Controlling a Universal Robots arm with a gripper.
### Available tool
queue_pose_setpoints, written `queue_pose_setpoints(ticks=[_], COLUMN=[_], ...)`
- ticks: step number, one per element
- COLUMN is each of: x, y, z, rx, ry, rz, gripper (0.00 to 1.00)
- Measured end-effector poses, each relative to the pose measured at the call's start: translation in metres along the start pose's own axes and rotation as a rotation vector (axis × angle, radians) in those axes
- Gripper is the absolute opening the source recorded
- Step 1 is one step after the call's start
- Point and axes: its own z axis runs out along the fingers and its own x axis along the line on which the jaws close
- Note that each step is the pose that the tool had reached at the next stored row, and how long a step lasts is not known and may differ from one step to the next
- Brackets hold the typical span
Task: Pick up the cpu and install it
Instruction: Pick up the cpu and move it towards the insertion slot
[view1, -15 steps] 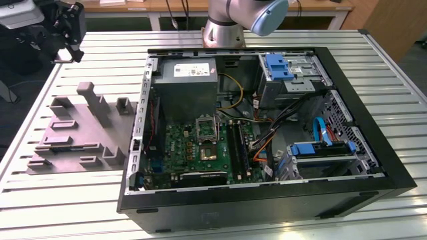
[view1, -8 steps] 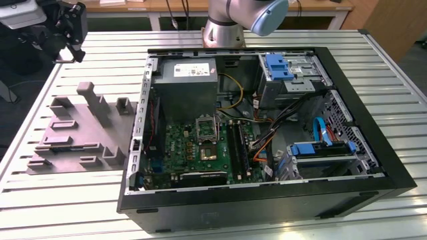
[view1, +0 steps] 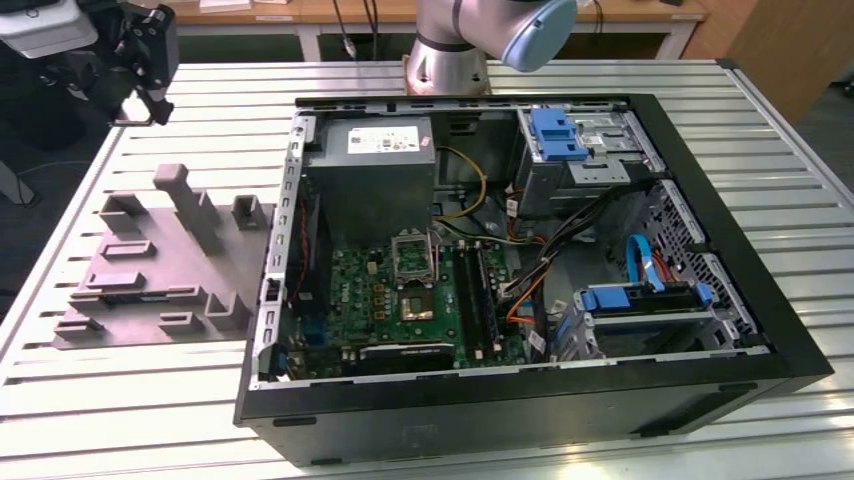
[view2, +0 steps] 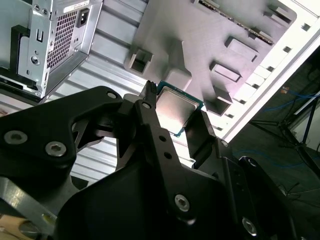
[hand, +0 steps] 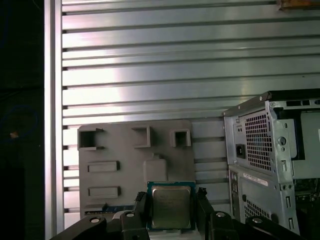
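Claw (hand: 171, 209) part-closed, pinching the small flat square cpu (view2: 176, 106), silvery-grey metal top, by two opposite edges. Cpu is held in the air above the grey moulded tray (view1: 147, 270) on the slatted aluminium tabletop (view1: 134, 400). The metal-framed socket (view1: 412, 256) inside the open black computer case (view1: 787, 340) lies well apart from the claw, toward the exterior view's right.

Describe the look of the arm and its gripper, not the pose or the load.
The arm is a silver-grey tube with rounded joints, one closed by a pale blue cap. The gripper is matte black, built of flat angular link plates fastened with silver screws. Its slim black fingers are drilled with small holes.
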Motion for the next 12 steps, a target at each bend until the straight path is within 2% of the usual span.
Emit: queue_pose_setpoints(ticks=[3,4,6,12], x=[-0.0009,-0.0009,-0.0009,-0.0009], y=[0.0001,0.0001,0.0001,0.0001], z=[0.0,0.0,0.0001,0.0], rx=[0.0001,0.0052,0.0275,0.0287], ry=[0.0,-0.0004,-0.0019,-0.002], rz=[0.0,0.0,0.0,0.0], gripper=[0.48,0.48,0.48,0.48])
